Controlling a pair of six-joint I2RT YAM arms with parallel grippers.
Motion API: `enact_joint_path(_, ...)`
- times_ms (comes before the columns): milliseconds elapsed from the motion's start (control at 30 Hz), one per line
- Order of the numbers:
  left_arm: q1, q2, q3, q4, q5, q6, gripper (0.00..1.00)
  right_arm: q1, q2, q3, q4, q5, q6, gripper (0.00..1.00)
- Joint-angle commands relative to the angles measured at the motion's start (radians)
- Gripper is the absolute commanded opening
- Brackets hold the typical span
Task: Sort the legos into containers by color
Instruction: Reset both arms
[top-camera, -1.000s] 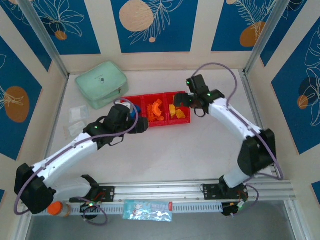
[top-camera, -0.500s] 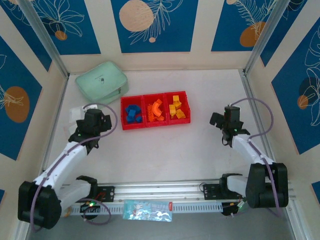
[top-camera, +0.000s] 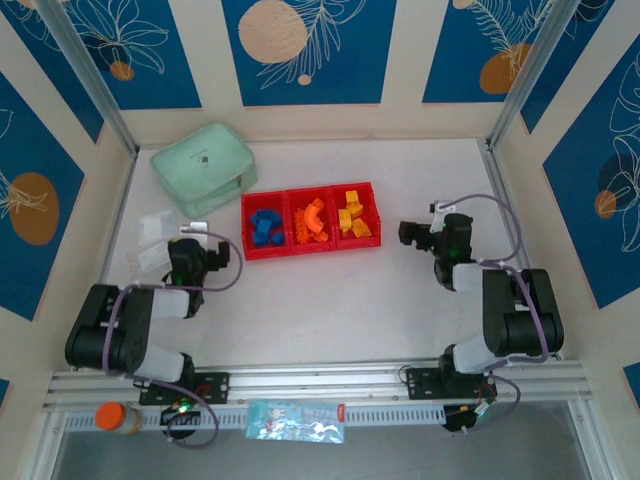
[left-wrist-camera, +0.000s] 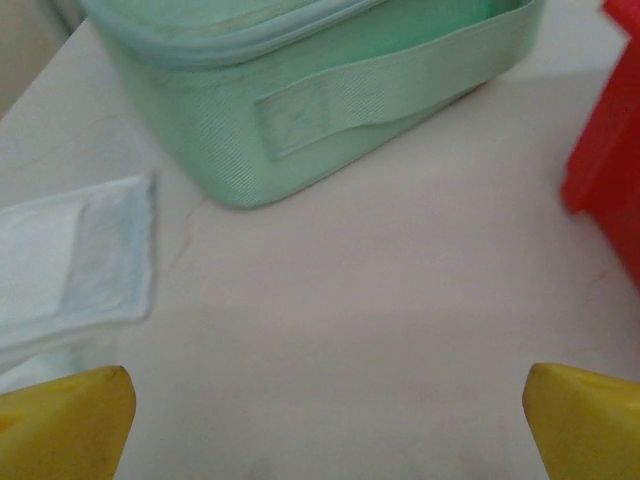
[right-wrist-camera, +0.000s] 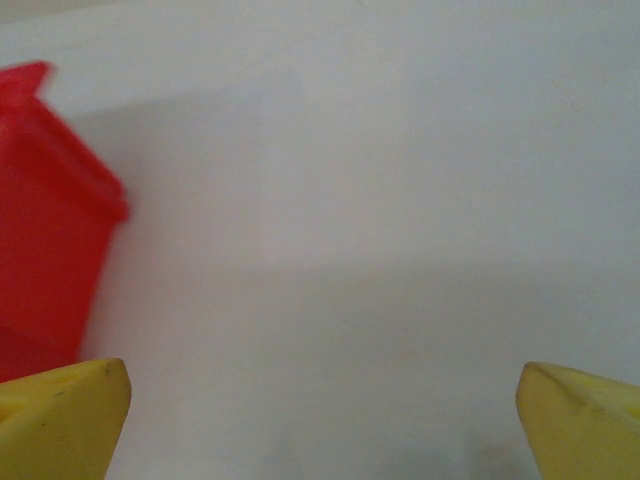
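A low bright-red plastic tray (top-camera: 300, 249) of three joined square compartments lies flat on the pale table (top-camera: 330, 310), its long side running left to right. Small blue square blocks (top-camera: 265, 228) sit heaped in the left compartment, orange curved pieces (top-camera: 312, 220) in the middle, yellow blocks (top-camera: 350, 215) in the right.

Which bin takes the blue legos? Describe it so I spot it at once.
Find the low red tray mid-table, just right of the mint-green case. It has three square bins in a row; take the left end bin, nearest the case. It alone holds blue blocks; the others hold orange pieces and yellow pieces.
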Motion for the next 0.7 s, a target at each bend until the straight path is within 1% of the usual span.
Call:
enact_joint_path(0, 0.011, 0.091, -0.001, 0.265, 0.091, 0.047, 0.99, 0.008, 0.049, -0.064, 0.259, -0.052, -0.047, 0.99)
enact_joint_path(33, 0.011, 0.112, 0.009, 0.275, 0.091, 0.052, 0.99, -0.002, 0.044, -0.055, 0.223, -0.067, -0.04, 0.99)
enact_joint_path(67, 0.012, 0.097, 0.028, 0.21, 0.097, 0.049, 0.99, -0.014, 0.029, -0.035, 0.161, -0.084, -0.036, 0.99)
enact_joint_path(100, 0.011, 0.089, 0.049, 0.154, 0.092, 0.048, 0.99, -0.024, 0.043, -0.039, 0.197, -0.105, -0.026, 0.99)
enact_joint_path(167, 0.014, 0.098, 0.073, 0.127, 0.082, 0.038, 0.99, -0.022, 0.034, -0.034, 0.169, -0.099, -0.03, 0.99)
enact_joint_path(200, 0.02, 0.096, 0.073, 0.116, 0.085, 0.03, 0.99, -0.018, 0.039, -0.04, 0.196, -0.09, -0.031, 0.99)
enact_joint_path(233, 0.023, 0.101, 0.072, 0.136, 0.084, 0.034, 0.99, -0.005, 0.03, -0.04, 0.176, -0.064, -0.038, 0.99)
enact_joint_path(267, 0.023, 0.096, 0.07, 0.127, 0.083, 0.031, 0.99, 0.001, 0.033, -0.045, 0.197, -0.049, -0.042, 0.99)
enact_joint_path(400, 0.023, 0.1, 0.06, 0.154, 0.039, 0.02, 0.99, -0.013, 0.032, -0.038, 0.176, -0.076, -0.034, 0.99)
enact_joint_path(667, 0.021, 0.098, 0.061, 0.151, 0.039, 0.019, 0.99, -0.005, 0.036, -0.033, 0.175, -0.064, -0.039, 0.99)
